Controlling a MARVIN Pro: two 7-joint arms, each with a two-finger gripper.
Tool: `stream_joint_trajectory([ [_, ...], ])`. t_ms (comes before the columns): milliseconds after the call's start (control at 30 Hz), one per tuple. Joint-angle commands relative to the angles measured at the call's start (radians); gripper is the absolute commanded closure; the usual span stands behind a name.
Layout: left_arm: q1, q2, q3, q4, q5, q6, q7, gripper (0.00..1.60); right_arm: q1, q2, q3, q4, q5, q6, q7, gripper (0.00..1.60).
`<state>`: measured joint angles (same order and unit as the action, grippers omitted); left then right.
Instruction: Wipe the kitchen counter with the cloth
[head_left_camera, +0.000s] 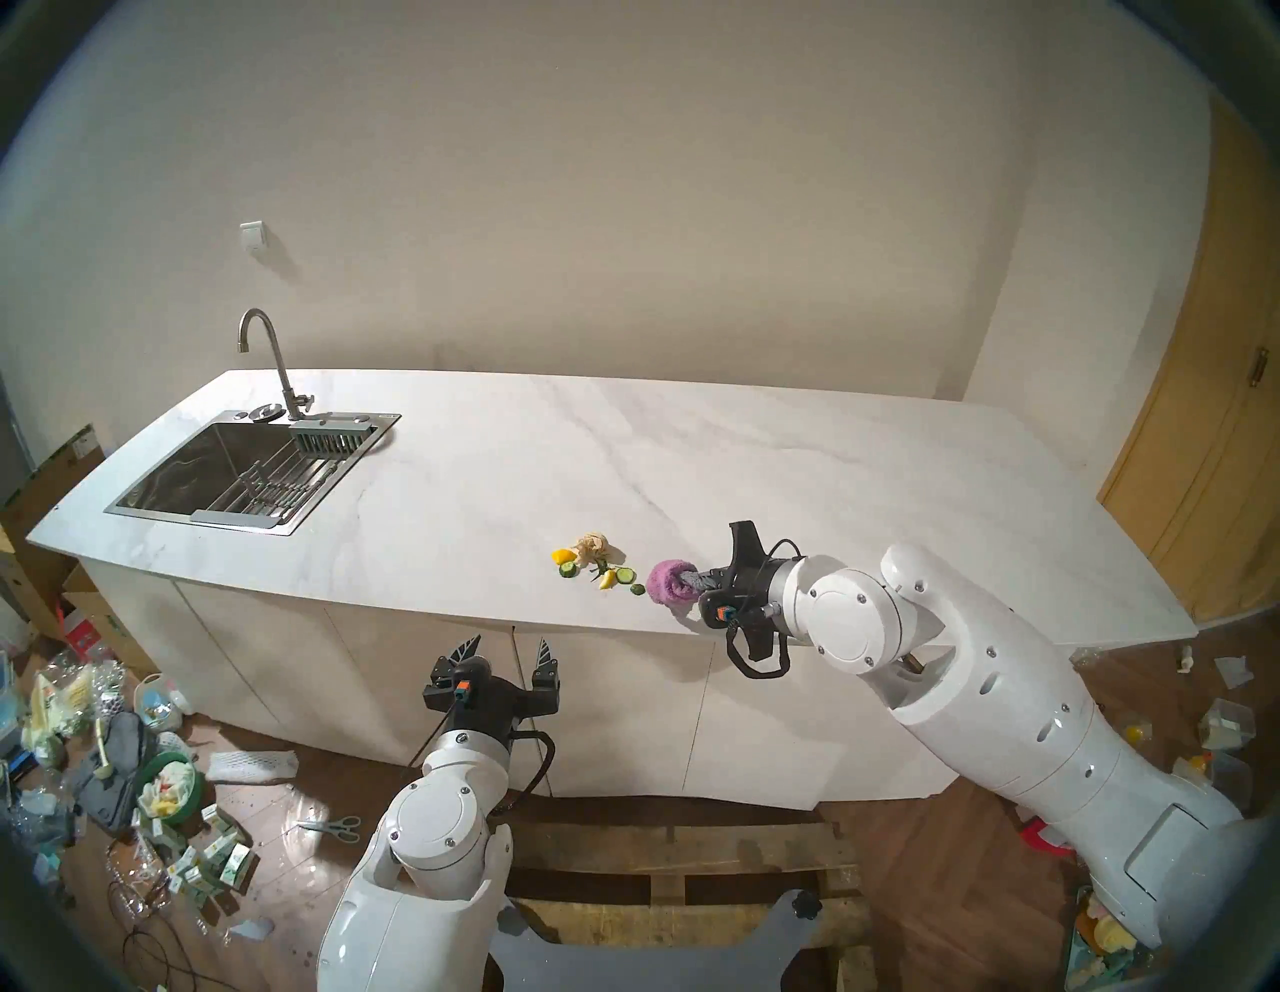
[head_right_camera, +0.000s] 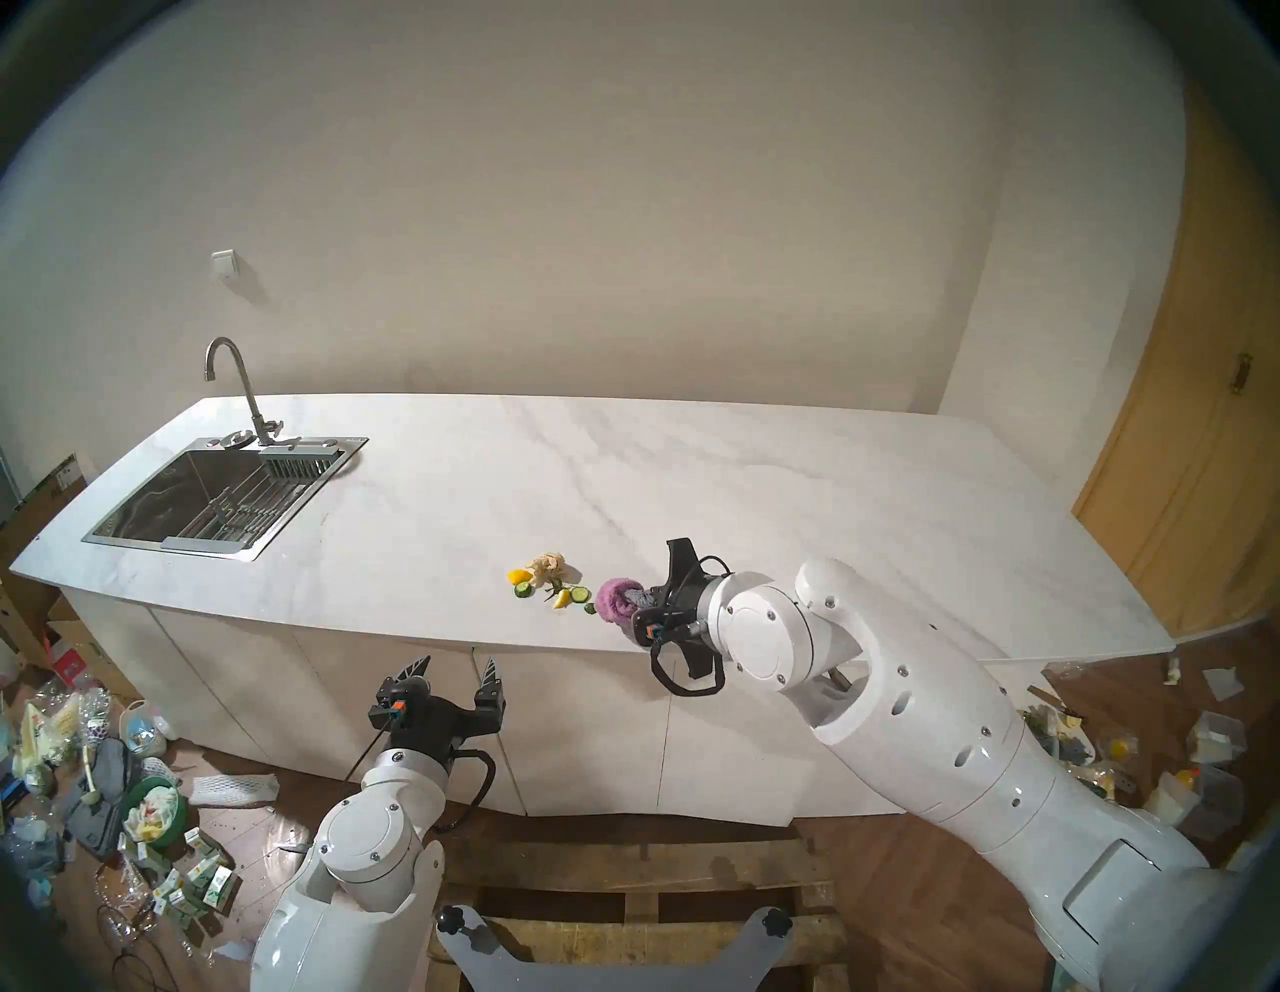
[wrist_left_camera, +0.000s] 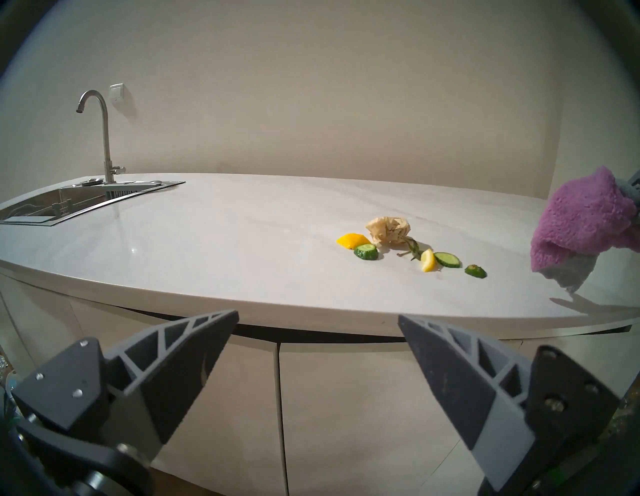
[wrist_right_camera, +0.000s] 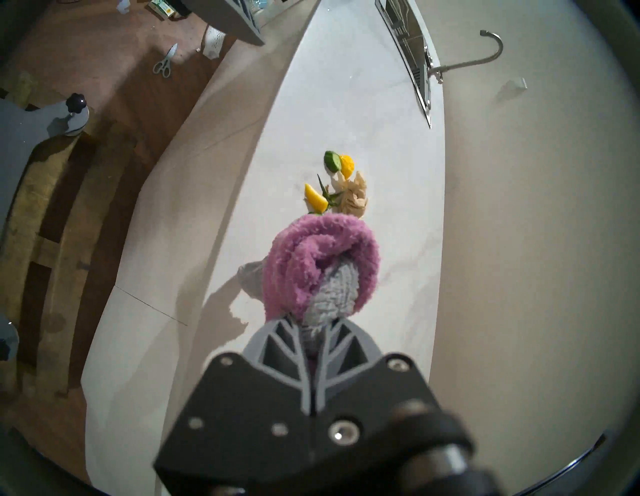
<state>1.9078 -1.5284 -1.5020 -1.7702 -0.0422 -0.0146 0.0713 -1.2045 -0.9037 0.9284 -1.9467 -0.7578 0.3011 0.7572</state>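
Observation:
The white marble-look kitchen counter (head_left_camera: 623, 457) runs across the head views, with a steel sink (head_left_camera: 208, 471) at its left end. My right gripper (head_left_camera: 701, 580) is shut on the purple fuzzy cloth (head_left_camera: 666, 582), held just over the counter near its front edge. The cloth also shows in the right wrist view (wrist_right_camera: 311, 263) and the left wrist view (wrist_left_camera: 581, 221). Just left of the cloth lie food scraps (head_left_camera: 602, 571): cucumber slices, lemon pieces and a beige paper wad (head_left_camera: 594, 545). My left gripper (head_left_camera: 508, 648) is open and empty, below the counter's front edge before the cabinet fronts.
A faucet (head_left_camera: 267, 360) stands behind the sink. Clutter, boxes and scissors (head_left_camera: 332, 826) lie on the floor at the left. A wooden door (head_left_camera: 1205, 429) is at the right. A wooden pallet (head_left_camera: 665, 859) lies at my base.

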Motion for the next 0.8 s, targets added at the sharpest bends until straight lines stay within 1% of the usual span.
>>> stream_joint_trajectory([
  [0, -0.003, 0.0, 0.002, -0.033, -0.001, -0.006, -0.003, 0.0, -0.027, -0.009, 0.013, -0.047, -0.047, 0.043, -0.082, 1.6],
  [67, -0.003, 0.0, 0.002, -0.033, -0.002, -0.005, -0.003, 0.0, -0.021, -0.015, 0.0, -0.041, -0.053, 0.035, -0.082, 1.6],
  [300, -0.003, 0.0, 0.002, -0.033, -0.002, -0.005, -0.003, 0.0, -0.006, -0.06, -0.029, -0.002, -0.066, 0.039, -0.088, 1.6],
  [700, -0.004, 0.001, 0.002, -0.031, -0.002, -0.006, -0.002, 0.0, 0.078, -0.149, -0.075, 0.106, -0.104, 0.039, -0.087, 1.6],
  [767, -0.004, 0.001, 0.002, -0.031, -0.002, -0.006, -0.002, 0.0, 0.087, -0.155, -0.077, 0.115, -0.106, 0.038, -0.086, 1.6],
])
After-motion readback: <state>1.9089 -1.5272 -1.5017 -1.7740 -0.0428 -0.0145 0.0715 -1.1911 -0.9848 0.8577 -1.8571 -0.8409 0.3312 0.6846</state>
